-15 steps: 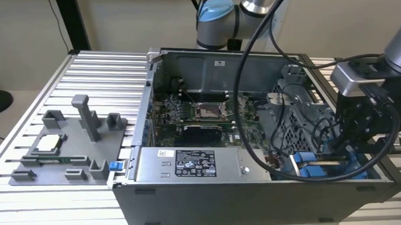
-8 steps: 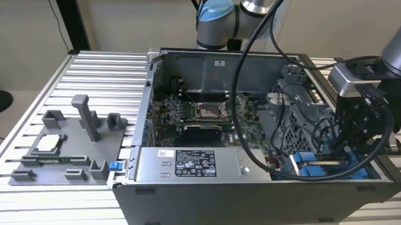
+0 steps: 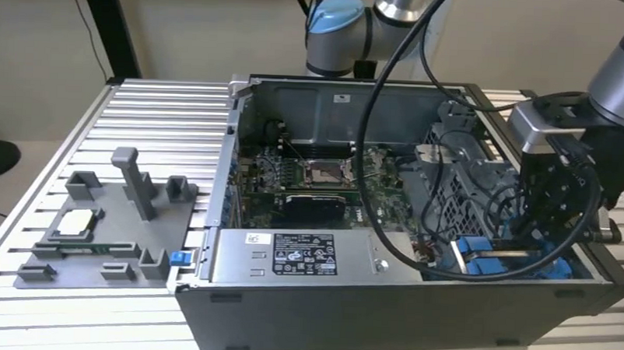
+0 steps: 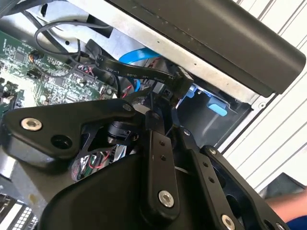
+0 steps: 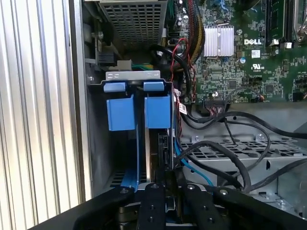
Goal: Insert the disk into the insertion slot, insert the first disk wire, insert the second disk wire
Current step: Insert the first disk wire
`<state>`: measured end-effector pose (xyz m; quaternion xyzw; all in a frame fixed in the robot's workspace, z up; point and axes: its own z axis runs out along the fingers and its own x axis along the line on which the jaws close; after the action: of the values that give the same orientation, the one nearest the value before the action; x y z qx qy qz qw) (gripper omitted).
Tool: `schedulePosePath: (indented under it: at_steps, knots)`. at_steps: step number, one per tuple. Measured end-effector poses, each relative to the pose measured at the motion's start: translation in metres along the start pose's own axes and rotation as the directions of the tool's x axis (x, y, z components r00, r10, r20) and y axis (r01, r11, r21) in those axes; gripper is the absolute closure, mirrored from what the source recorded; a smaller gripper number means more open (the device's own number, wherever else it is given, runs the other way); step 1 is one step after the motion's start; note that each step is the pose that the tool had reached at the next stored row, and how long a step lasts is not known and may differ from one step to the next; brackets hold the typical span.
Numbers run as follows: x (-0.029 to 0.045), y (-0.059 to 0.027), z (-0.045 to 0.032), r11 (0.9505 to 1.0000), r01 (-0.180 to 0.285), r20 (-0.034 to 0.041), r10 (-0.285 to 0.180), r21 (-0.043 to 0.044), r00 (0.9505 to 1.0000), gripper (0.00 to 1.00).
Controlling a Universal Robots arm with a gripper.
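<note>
Exterior view, from its left to its right: a grey fixture (image 3: 102, 230) lies on the slatted metal table (image 3: 159, 107), then comes the open computer case (image 3: 390, 318) with a labelled power box (image 3: 288, 256) at its near wall and the green circuit board (image 3: 312, 183) behind it. At the case's near corner on the exterior view's right sits the slot (image 3: 496, 259) with its blue rails, and the gripper (image 3: 547, 230) hangs straight down over it. In the first wrist view the disk (image 5: 156, 153) stands on edge inside that slot, between blue tabs, with the gripper (image 5: 170, 184) just beside its end. In the second wrist view the gripper (image 4: 167, 114) is right at a black plug (image 4: 165, 90) on a flat black cable (image 4: 129, 72); whether it grasps the plug I cannot tell.
</note>
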<state>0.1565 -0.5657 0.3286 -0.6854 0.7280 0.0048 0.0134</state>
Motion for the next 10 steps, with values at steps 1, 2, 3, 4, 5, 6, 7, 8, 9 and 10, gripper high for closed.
schedulePosePath:
  at_steps: [1,2,3,4,5,6,7,8,9,10]
  knots:
    - [0.0,0.0,0.0,1.0,0.0,0.0,0.0,0.0,1.0,1.0]
    - [-0.0001,0.0,0.0003,1.0,0.0,0.0008,0.0,-0.0001,1.0,1.0]
    - [-0.0001,0.0001,0.0005,1.0,0.0,0.0012,0.0,-0.0002,1.0,1.0]
    - [0.0,0.0,0.0008,1.0,0.0,0.0014,0.0,0.0,1.0,0.0]
    - [0.0,0.0,0.0,1.0,0.0,0.0024,0.0,-0.0001,1.0,0.0]
    - [-0.0001,0.0,-0.0043,1.0,0.0,0.002,0.0,-0.0001,1.0,0.0]
    - [-0.0003,-0.0001,-0.0096,1.0,0.0,0.0009,0.0,0.0,1.0,0.0]
    - [-0.0004,-0.0001,-0.0138,1.0,-0.001,0.0017,0.001,-0.0001,1.0,0.0]
    - [-0.0005,-0.0002,-0.0188,1.0,0.0,0.0011,0.0,-0.0001,1.0,0.0]
    - [-0.0007,-0.0003,-0.0234,1.0,0.0,0.001,0.0,-0.0001,1.0,0.0]
